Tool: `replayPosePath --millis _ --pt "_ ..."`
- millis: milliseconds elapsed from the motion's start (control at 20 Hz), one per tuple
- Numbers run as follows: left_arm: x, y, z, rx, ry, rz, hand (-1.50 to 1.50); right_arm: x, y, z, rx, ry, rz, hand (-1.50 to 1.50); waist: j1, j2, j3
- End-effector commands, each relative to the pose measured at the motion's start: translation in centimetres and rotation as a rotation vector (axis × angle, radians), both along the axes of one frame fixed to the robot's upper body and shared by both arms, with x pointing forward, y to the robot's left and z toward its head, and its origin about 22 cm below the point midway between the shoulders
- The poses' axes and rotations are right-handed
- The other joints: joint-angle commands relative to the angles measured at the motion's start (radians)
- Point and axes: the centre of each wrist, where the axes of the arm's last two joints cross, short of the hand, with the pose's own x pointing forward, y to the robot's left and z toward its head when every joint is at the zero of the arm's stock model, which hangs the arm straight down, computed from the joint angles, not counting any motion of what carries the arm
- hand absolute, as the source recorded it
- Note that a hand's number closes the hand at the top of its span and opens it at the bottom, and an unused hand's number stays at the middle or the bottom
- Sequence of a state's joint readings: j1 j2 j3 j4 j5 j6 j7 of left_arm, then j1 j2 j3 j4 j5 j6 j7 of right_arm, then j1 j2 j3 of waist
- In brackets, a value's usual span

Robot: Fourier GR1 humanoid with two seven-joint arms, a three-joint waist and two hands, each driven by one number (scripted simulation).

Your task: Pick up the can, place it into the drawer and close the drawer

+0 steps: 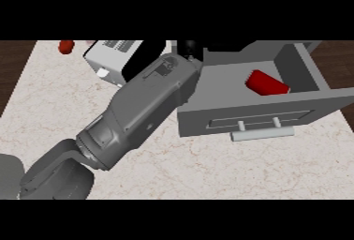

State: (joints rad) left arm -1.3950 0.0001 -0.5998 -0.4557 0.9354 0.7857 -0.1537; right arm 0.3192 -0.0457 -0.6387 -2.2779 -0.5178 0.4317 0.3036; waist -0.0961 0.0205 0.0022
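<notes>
The red can (267, 83) lies on its side inside the open grey drawer (228, 93), toward the drawer's right wall. The drawer's front panel with its pale bar handle (262, 134) faces the near side of the counter. My left forearm (142, 110) stretches from the lower left corner up to the drawer's far left corner. Only a small black part of my left hand (188, 47) shows there, reaching right across the back of the drawer and apart from the can. My right hand does not appear.
A white boxy appliance (114, 54) with a dark side stands at the back, partly behind my forearm. A small red object (66, 46) sits at the far left back. The marble counter (242, 164) ends at dark wood on both sides.
</notes>
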Motion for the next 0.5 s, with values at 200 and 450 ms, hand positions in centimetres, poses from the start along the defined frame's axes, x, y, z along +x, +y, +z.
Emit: replayPosePath --millis 200,450 --pt "-0.3 0.1 -0.7 -0.05 -0.018 -0.013 -1.5 -0.6 0.7 3.4 -0.268 -0.123 -0.022 -1.5 0.005 -0.001 -0.001" --pt "0.1 -0.2 0.9 -0.077 -0.068 -0.017 -1.5 -0.3 1.2 3.8 -0.386 -0.18 0.044 -1.5 0.017 -0.003 -0.001"
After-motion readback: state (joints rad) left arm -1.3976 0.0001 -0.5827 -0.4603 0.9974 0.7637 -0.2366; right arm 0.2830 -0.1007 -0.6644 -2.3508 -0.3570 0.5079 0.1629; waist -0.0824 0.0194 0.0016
